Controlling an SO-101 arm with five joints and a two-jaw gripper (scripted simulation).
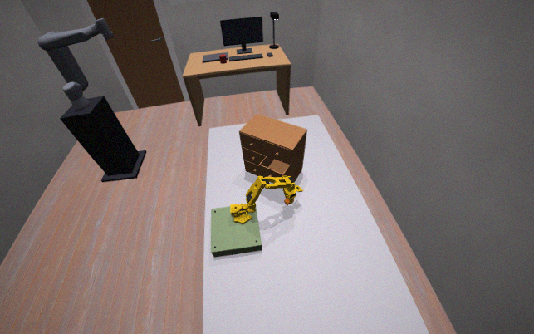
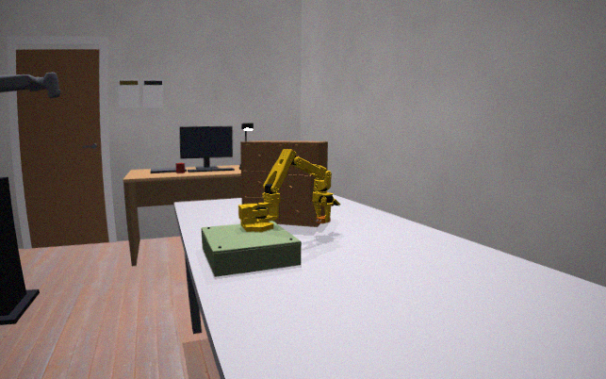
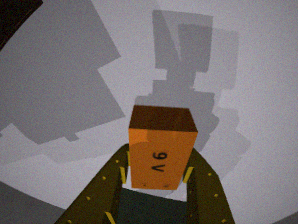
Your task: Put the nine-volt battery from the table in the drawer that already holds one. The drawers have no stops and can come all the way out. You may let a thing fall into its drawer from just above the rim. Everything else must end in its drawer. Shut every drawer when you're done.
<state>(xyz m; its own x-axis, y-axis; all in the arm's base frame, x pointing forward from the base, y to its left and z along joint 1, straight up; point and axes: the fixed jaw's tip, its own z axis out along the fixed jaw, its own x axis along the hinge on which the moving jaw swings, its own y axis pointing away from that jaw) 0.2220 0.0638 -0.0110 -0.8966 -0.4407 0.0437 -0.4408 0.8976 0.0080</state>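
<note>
My gripper [image 3: 160, 176] is shut on the nine-volt battery [image 3: 161, 147], an orange block with a dark top end and a "9V" mark. It holds the battery a little above the white table, pointing down. In the top view the gripper [image 1: 288, 198] hangs just in front of the wooden chest of drawers [image 1: 272, 145], with the battery [image 1: 286, 201] showing as an orange tip. One drawer [image 1: 276, 165] at the chest's lower right stands pulled out; I cannot see what lies in it. In the exterior view the gripper [image 2: 321, 214] hangs before the chest.
The arm stands on a green base block [image 1: 235, 232] on the white table. A black pedestal with a grey arm [image 1: 99, 135] stands on the floor at the left. A desk with a monitor [image 1: 239, 62] stands at the back.
</note>
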